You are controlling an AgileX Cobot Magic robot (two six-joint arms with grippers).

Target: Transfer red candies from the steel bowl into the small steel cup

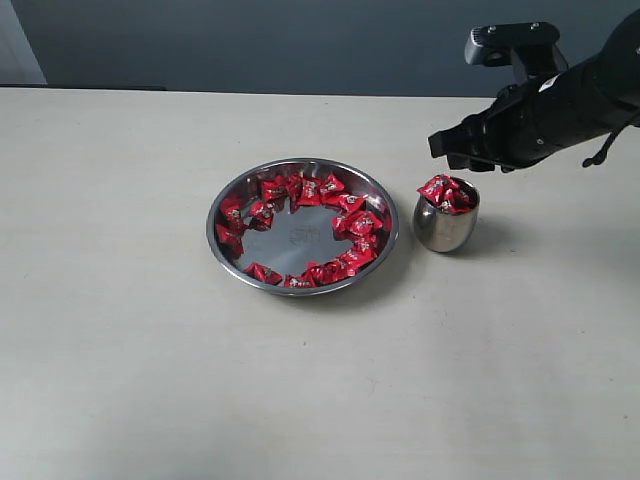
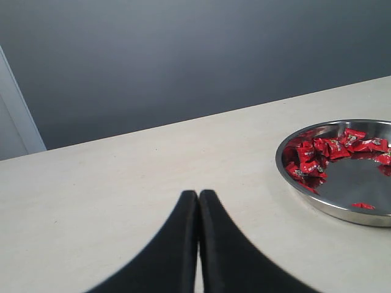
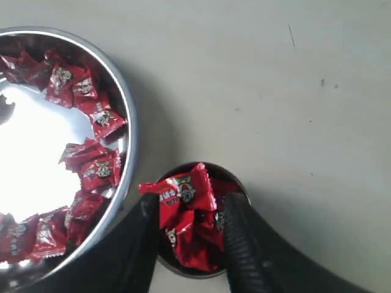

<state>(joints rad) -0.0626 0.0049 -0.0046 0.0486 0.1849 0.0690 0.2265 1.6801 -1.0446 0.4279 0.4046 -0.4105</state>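
Jaws of my left gripper (image 2: 198, 204) are pressed together, holding nothing, above the table (image 1: 110, 330) well left of the steel bowl (image 1: 298, 240). Red candies (image 1: 352, 215) ring the bowl's wall; its middle is bare. Just right of the bowl stands the small steel cup (image 1: 444, 228), heaped above its rim. My right gripper (image 1: 452, 150) hangs directly over the cup, jaws part open well above it, gripping nothing; the top candy (image 3: 180, 189) lies below them. Next pick lies leftward, down in the bowl, right arm judged nearer. Judged hazard: brushing the heap on withdrawal.
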